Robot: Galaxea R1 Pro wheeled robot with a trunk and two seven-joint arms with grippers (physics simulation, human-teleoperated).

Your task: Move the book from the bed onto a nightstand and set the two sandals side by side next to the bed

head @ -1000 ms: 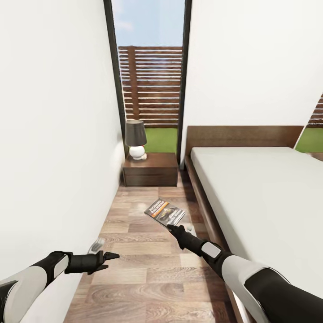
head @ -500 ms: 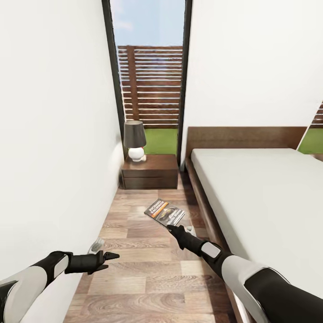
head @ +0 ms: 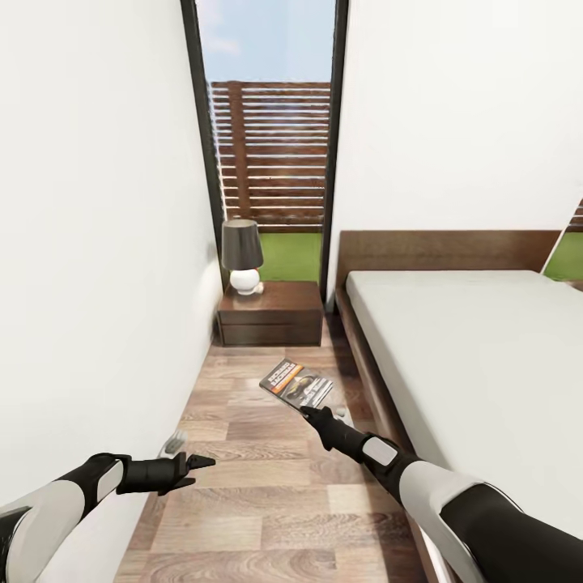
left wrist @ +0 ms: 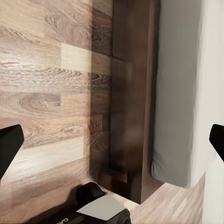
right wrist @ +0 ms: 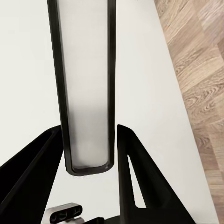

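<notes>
Head view: I stand in a narrow aisle of wooden floor (head: 267,478) between a white wall (head: 89,243) on my left and the bed (head: 478,364) on my right. My right gripper (head: 306,411) is clamped on the book (head: 296,383), holding it by its near edge, cover up and slightly tilted, in the air over the floor just beside the bed frame. Ahead, at the end of the aisle, the nightstand (head: 271,313) stands against the tall window (head: 271,146), next to the headboard, with a dark-shaded lamp (head: 242,255) on its top. The book is well short of the nightstand.

My left gripper (head: 194,464) hangs low near the wall, holding nothing; from the head its fingers look close together, but in the left wrist view the two black fingertips (left wrist: 9,147) sit far apart at the picture's edges, so those jaws are spread. That view looks across the floor to the bed's dark frame and pale mattress.

In the right wrist view my fingers (right wrist: 133,182) press either side of the book's thin edge.
</notes>
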